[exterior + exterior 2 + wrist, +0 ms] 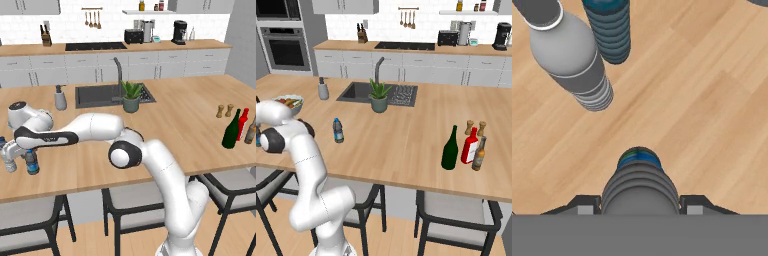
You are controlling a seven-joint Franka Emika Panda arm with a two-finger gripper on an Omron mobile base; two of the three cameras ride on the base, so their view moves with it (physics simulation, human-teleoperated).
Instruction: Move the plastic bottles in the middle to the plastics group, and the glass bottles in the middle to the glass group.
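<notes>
Gripper sits far left on the counter, jaws closed around a small blue-labelled plastic bottle; fingertips flank it on both sides. Can't tell whether this bottle is resting on the wood or lifted.

In the hand view, just beyond it, stand the pale water bottle and, touching or nearly touching it, a second small blue-band bottle. Both are upright. In the left base view the second small bottle stands at the far left edge. The pale grey shape under the hand is probably the water bottle, but it is partly hidden.

Green bottle stands upright at the far right of the counter, just beside the red bottle and brown bottle. Two wooden shakers are right behind them.

Contents of the bottles are not readable. Bowl at left holds mixed colourful food. Potted plant stands by the sink, and a soap dispenser is just left of the sink.
</notes>
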